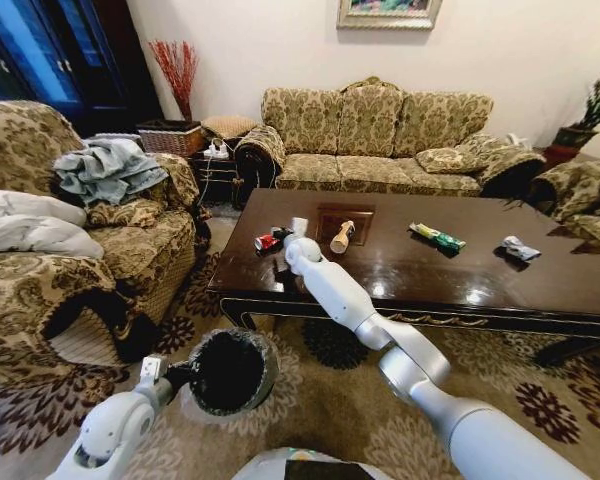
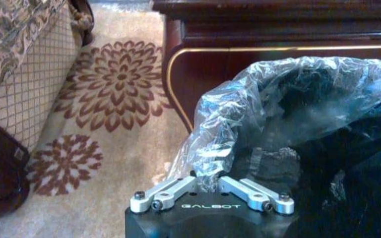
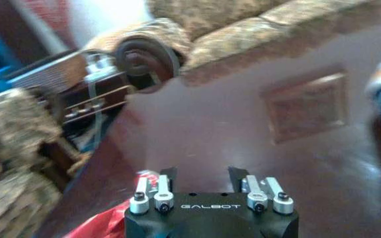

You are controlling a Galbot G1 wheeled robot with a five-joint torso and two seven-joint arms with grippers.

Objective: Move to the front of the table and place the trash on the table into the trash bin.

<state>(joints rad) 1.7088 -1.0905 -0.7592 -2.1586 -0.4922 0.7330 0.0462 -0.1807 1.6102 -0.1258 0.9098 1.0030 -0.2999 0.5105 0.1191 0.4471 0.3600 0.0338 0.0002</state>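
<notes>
Open wood between the scattered items; bin crowded against the table's near-left corner.

The surface [image 1: 500,275] has bare stretches along its near edge and between the tan bottle [image 1: 342,237] and green-yellow packet [image 1: 437,237]. The right gripper [image 1: 277,238] sits at the red can [image 1: 267,241], far-left. The trash bin [image 1: 230,372], held by the left gripper [image 2: 210,192], stands between armchair [image 1: 90,250] and table leg.

Can [image 1: 268,241], bottle [image 1: 342,237], packet [image 1: 437,237] and wrapper [image 1: 520,248] left to right on the table [image 1: 480,275], bin [image 1: 230,372] before its left corner.
</notes>
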